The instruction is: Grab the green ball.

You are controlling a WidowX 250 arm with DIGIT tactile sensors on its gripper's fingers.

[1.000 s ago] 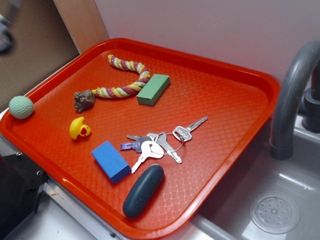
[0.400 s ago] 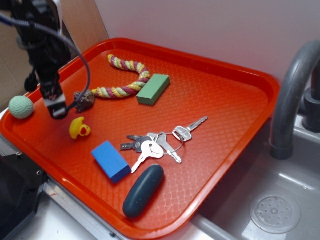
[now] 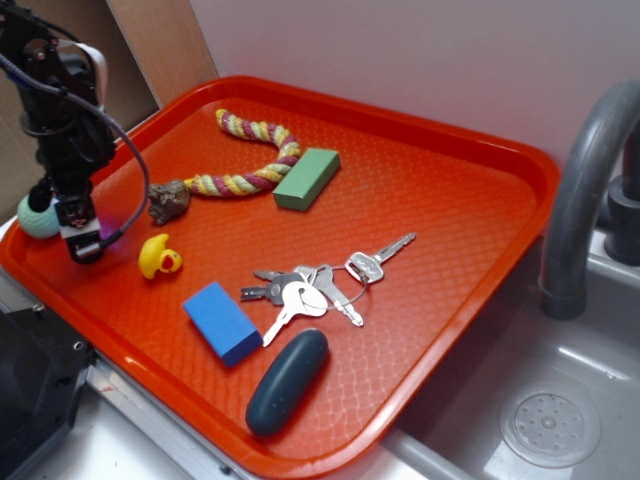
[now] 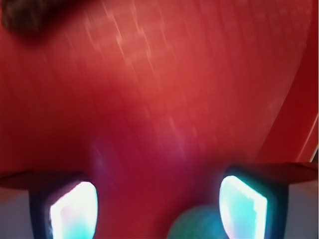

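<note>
- Hanging over the left corner of the big red plastic tray (image 3: 450,200), the black robot gripper (image 3: 82,240) points down at the tray floor.
- Its jaws stand wide apart, with nothing held between them.
- The small pale green bumpy ball (image 3: 38,218) sits at the tray's left edge, partly hidden behind the gripper.
- In the wrist view, the ball (image 4: 197,225) peeks in at the bottom, between the two glowing finger pads (image 4: 75,209), not touching either.
- The little yellow toy duck (image 3: 158,257) sits just beside the gripper.
- The striped rope toy (image 3: 250,160), the green block (image 3: 307,179), the blue block (image 3: 221,321), the bunch of silver keys (image 3: 320,285) and the dark oval case (image 3: 287,380) lie further off on the tray.
</note>
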